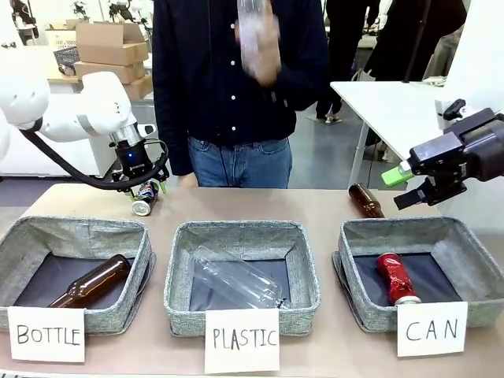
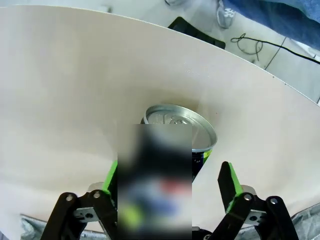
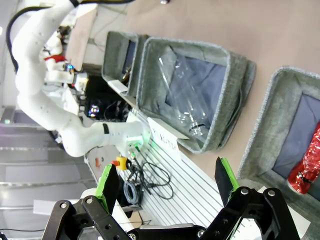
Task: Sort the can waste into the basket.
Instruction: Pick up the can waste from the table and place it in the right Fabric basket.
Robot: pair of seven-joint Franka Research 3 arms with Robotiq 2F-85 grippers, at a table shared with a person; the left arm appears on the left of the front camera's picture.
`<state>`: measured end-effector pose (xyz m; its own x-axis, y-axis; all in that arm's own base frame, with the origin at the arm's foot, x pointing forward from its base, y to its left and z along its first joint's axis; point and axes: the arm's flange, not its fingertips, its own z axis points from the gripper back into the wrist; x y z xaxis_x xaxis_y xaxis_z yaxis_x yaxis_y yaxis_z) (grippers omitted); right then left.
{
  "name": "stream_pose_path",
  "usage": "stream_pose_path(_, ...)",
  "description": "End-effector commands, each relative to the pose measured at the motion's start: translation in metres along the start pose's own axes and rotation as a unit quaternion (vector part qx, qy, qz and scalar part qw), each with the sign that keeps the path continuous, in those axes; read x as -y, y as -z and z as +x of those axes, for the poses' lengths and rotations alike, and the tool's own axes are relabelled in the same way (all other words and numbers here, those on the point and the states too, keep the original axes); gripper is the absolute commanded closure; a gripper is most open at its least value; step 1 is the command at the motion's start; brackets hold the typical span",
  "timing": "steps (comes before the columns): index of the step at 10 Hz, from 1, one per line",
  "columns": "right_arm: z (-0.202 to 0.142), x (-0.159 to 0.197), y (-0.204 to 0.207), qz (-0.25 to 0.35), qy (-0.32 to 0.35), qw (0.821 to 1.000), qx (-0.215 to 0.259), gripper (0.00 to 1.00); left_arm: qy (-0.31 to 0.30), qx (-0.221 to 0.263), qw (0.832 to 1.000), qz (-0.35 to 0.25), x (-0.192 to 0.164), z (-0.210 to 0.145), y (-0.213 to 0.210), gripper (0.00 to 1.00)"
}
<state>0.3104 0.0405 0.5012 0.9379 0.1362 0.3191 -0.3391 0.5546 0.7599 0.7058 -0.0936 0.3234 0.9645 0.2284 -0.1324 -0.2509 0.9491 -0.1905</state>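
Two cans: a red can (image 1: pixel 396 278) and a dark can (image 1: pixel 146 198). There are three grey baskets in a row along the near edge of the table (image 1: pixel 260 206), each with a white card: BOTTLE basket (image 1: pixel 71 230) at 7 o'clock, PLASTIC basket (image 1: pixel 236 232) at 6 o'clock, CAN basket (image 1: pixel 402 230) at 5 o'clock. There are two brown bottles, one in the BOTTLE basket (image 1: pixel 90 281) and one on the table (image 1: pixel 366 201) just behind the CAN basket. There are also two clear bottles, one lying in the PLASTIC basket (image 1: pixel 236 276) and one (image 1: pixel 253 24) in the person's raised hand (image 1: pixel 264 55).

The red can lies on its side on the floor of the CAN basket. Its long axis runs from 11 to 5 o'clock, with a silver end at the 5 o'clock tip.

The dark can is on the bare table at 10 o'clock, behind the BOTTLE basket. It seems to lie tilted, with a silver end facing roughly 7 o'clock.

The left claw (image 1: pixel 146 189) points down over the dark can with a green pad on either side. Its jaws are spread, and in the left wrist view one pad stands visibly clear of the can.

The right claw (image 1: pixel 400 187) hangs above the far edge of the CAN basket at 3 o'clock, released, with nothing between its jaws.
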Motion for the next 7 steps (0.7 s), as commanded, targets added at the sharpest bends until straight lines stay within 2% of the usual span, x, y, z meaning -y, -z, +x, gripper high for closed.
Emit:
stream_pose_path(1,0.0012,0.0011,-0.0025,-0.003,-0.015,1.000,-0.004,0.00,-0.021,-0.002,1.000,0.021,0.0013,0.0027,-0.0016,0.20)
stream_pose_path(2,0.0012,0.0011,-0.0025,-0.003,-0.015,1.000,-0.004,0.00,-0.021,-0.002,1.000,0.021,0.0009,0.0027,-0.0013,0.39)
stream_pose_path(3,0.0012,0.0011,-0.0025,-0.003,-0.015,1.000,-0.004,0.00,-0.021,-0.005,0.999,0.023,0.0013,0.0035,-0.0009,0.25)
stream_pose_path(4,0.0012,0.0011,-0.0025,-0.003,-0.015,1.000,-0.004,0.00,-0.022,-0.008,0.999,0.027,0.0020,0.0047,0.0005,0.59)
stream_pose_path(5,0.0012,0.0011,-0.0025,-0.003,-0.015,1.000,-0.004,0.00,-0.022,-0.011,0.999,0.029,0.0022,0.0057,0.0017,0.45)
stream_pose_path(6,0.0012,0.0011,-0.0025,-0.003,-0.015,1.000,-0.004,0.00,-0.022,-0.012,0.999,0.029,0.0020,0.0061,0.0020,0.79)
stream_pose_path(7,0.0012,0.0011,-0.0025,-0.003,-0.015,1.000,-0.004,0.00,-0.021,-0.013,0.999,0.028,0.0016,0.0060,0.0023,0.65)
